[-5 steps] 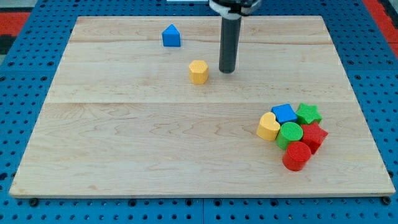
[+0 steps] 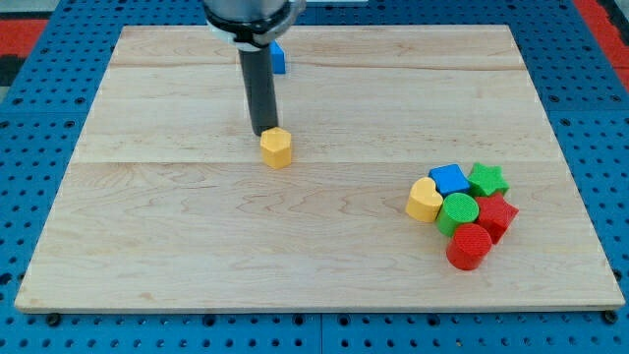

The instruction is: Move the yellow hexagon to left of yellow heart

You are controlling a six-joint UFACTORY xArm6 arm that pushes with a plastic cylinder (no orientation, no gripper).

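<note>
The yellow hexagon lies on the wooden board, left of the middle. My tip is right at its upper-left edge, touching or nearly so. The yellow heart lies at the right, at the left end of a cluster of blocks. The hexagon is far to the left of the heart and a little higher in the view.
Touching the heart are a blue block and a green cylinder; farther right are a green star, a red star-like block and a red cylinder. A blue block at the top is partly hidden behind the rod.
The rod swung from the hexagon's right to its upper left. The hexagon moved down and to the left. The other blocks did not move.
</note>
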